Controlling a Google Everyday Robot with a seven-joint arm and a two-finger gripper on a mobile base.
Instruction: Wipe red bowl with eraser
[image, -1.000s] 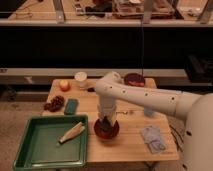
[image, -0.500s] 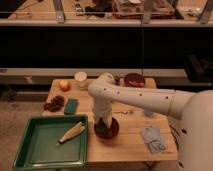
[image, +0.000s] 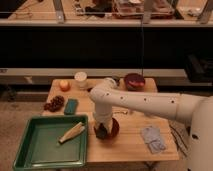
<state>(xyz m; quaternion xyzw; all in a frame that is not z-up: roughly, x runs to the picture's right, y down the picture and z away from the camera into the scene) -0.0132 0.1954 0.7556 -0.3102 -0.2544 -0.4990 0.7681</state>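
The red bowl (image: 113, 129) sits on the wooden table near its front edge, just right of the green tray. My gripper (image: 102, 131) points straight down into the bowl's left half, at the end of the white arm that reaches in from the right. A small dark shape (image: 101, 134) at the gripper's tip inside the bowl looks like the black eraser. I cannot tell it apart from the gripper itself. The arm's wrist hides much of the bowl's inside.
A green tray (image: 35, 150) with a pale husk-like item (image: 71, 132) lies front left. A teal block (image: 71, 106), grapes (image: 54, 103), an orange fruit (image: 64, 85) and a white cup (image: 80, 79) are behind it. A maroon bowl (image: 134, 80) stands at the back and a grey-blue cloth (image: 152, 138) front right.
The arm's elbow and the gripper have shifted slightly left inside the red bowl. The bowl and the other things have stayed in place.
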